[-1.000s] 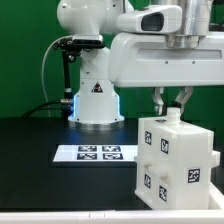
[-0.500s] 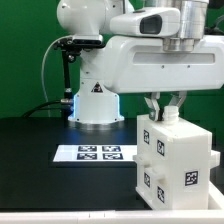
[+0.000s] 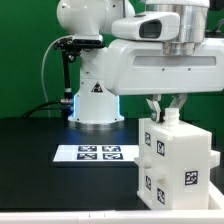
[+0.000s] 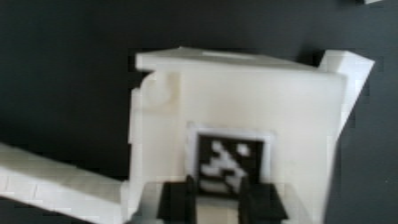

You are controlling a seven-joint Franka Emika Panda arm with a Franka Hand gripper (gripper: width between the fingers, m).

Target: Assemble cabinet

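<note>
White cabinet (image 3: 178, 160): stands upright on the table as a closed box, at about 4 o'clock in the exterior view, close to the near edge.
Black table (image 3: 40, 150): dark and matte; it carries the cabinet and the marker board.
Cabinet tags (image 3: 159, 143): small black-and-white squares on the two faces turned toward the exterior camera (five can be made out, four on the left face and one on the right).
Raised piece (image 3: 167, 118): a small white block that sticks up from the cabinet's top, at the corner nearest the arm.
Gripper (image 3: 167, 108): comes straight down from 12 o'clock onto that raised piece and is at a narrow setting, with one finger beside the piece's left side and the other over its top, not clamping it.
Fingers (image 4: 178, 200): two dark bars in the wrist view, set close together, with a white cabinet face and one tag (image 4: 226, 160) showing between and beyond them (this picture is soft, so the pads themselves are blurred).
Arm (image 3: 150, 60): large white links fill the frame from 12 to 2 o'clock in the exterior view, directly above the cabinet.
Arm base (image 3: 95, 100): a white pedestal at the far side of the table, just above the frame's centre.
Marker board (image 3: 95, 153): lies flat on the table at 9 o'clock from the cabinet, near it but apart from it, and in front of the arm base.
Backdrop (image 3: 25, 60): plain green wall behind the rig.
</note>
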